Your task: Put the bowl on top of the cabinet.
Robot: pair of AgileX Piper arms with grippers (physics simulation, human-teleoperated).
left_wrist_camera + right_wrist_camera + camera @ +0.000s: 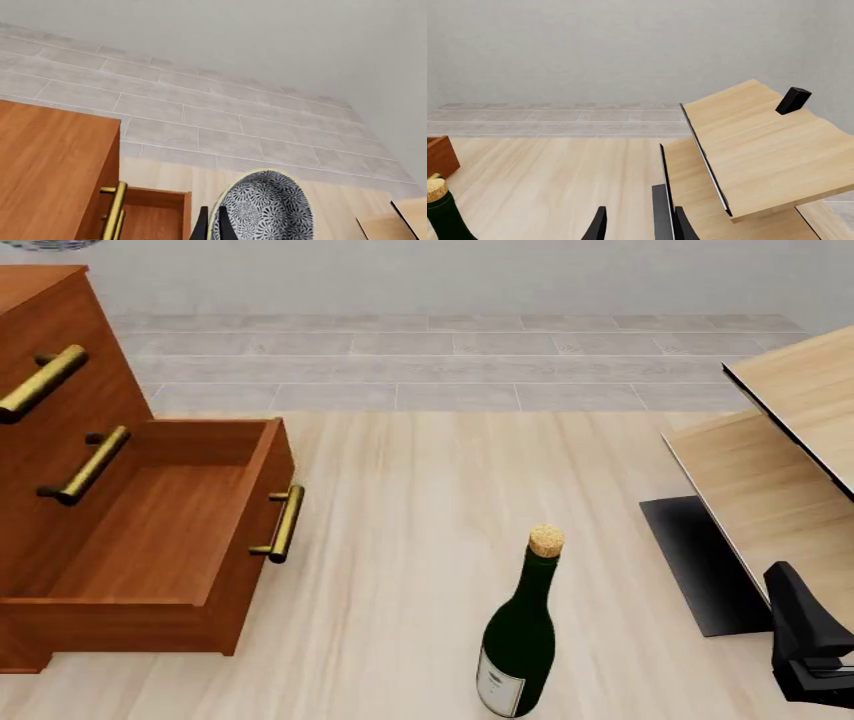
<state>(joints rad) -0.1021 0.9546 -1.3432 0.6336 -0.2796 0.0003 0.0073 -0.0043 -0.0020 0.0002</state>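
My bowl [267, 207] is white with blue-grey speckles. The cabinet [80, 480] is reddish-brown with brass handles [280, 524]; the bottle [521, 640] is dark green.

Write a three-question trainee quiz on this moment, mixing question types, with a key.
1. True or false: the bowl rests on top of the cabinet.
2. Which cabinet drawer stands pulled out? A) top B) lowest visible
3. What stops the wine bottle?

Key:
1. False; the left gripper holds it by the rim, up beside the cabinet.
2. B, the open drawer.
3. A cork.
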